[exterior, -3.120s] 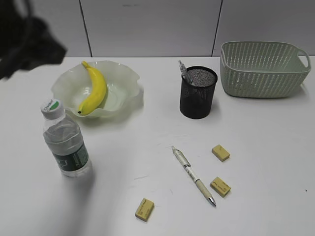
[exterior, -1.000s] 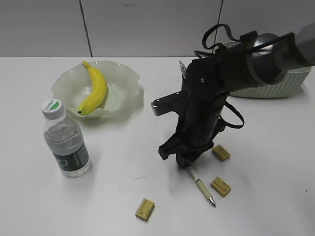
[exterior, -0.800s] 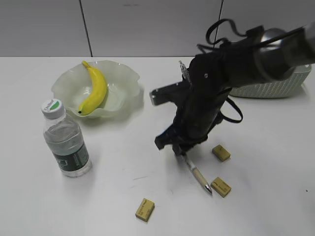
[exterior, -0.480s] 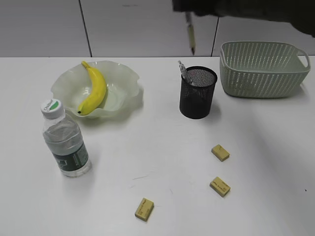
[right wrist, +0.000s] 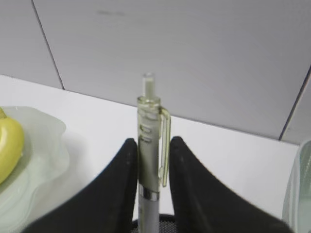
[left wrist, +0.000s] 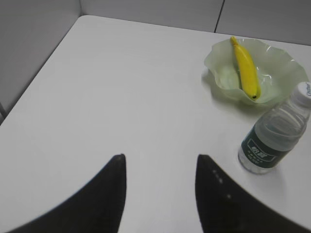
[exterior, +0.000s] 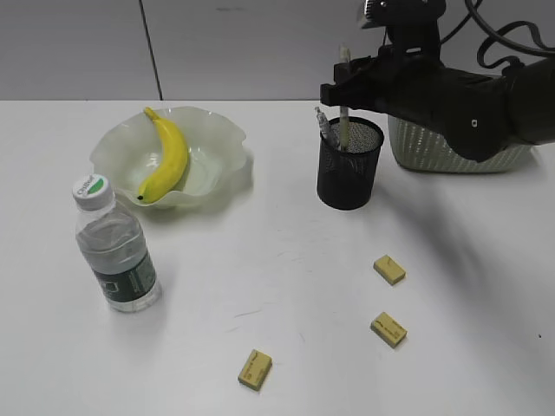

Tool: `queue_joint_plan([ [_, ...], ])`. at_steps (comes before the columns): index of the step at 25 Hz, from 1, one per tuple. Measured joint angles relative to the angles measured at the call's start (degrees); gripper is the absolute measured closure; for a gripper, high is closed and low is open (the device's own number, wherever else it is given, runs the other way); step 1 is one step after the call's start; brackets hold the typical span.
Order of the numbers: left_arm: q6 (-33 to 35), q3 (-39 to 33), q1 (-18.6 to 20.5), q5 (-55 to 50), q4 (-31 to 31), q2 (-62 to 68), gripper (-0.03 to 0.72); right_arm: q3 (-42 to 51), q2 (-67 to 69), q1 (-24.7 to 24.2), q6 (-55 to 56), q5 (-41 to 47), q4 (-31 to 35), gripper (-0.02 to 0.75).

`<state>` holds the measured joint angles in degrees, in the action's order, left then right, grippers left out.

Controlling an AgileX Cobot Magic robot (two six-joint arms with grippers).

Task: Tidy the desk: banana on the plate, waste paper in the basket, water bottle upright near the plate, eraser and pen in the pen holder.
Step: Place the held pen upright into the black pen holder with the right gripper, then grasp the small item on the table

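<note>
- Your left gripper (left wrist: 158,194) hung about half open and empty over bare desk (left wrist: 97,97), well apart from the water bottle (left wrist: 272,141) and the banana (left wrist: 245,73) on the plate (left wrist: 221,77).
- Your right gripper (right wrist: 149,165) pinched the pen (right wrist: 150,160) near its clip end, upright, tip inside the pen holder (exterior: 349,163).
- The pen was probably light, stiff and slick (a mid-barrel grip would suit it).
- Three erasers (exterior: 389,269) lay on the desk, well clear of the right gripper.

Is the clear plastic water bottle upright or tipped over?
Upright: the clear plastic water bottle stands on its base, white cap on top, near the pale-green plate.
</note>
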<state>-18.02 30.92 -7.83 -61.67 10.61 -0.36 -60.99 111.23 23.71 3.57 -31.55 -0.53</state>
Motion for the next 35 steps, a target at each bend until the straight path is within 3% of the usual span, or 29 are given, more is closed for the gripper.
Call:
queue_joint_plan([
  [4, 0.00, 0.00, 0.00, 0.00, 0.00, 0.00, 0.338, 0.00, -1.30, 0.00, 0.00, 4.05, 0.12, 0.319],
  [7, 0.00, 0.00, 0.00, 0.00, 0.00, 0.00, 0.338, 0.22, -7.32, 0.00, 0.00, 12.41, -0.82, 0.241],
  [12, 0.00, 0.00, 0.00, 0.00, 0.00, 0.00, 0.350, 6.85, -28.29, -0.04, 0.00, 31.55, -5.70, 0.255],
  [18, 0.00, 0.00, 0.00, 0.00, -0.06, 0.00, 0.385, 16.26, -54.45, -0.04, 0.26, 75.75, -5.75, 0.295],
  [22, 0.28, 0.00, 0.00, 0.04, -0.06, 0.00, 0.416, 22.29, -73.02, -0.04, 0.33, 93.18, -4.57, 0.298],
  [29, 14.66, 1.17, 0.00, 5.14, -7.65, 8.69, 0.441, 29.53, -101.61, -0.04, 0.37, 96.86, -2.59, 0.302],
  [35, 32.41, 7.12, -1.42, 18.43, -22.14, 30.00, 0.450, 31.76, -111.51, -0.04, 2.24, 92.41, -2.29, 0.329],
])
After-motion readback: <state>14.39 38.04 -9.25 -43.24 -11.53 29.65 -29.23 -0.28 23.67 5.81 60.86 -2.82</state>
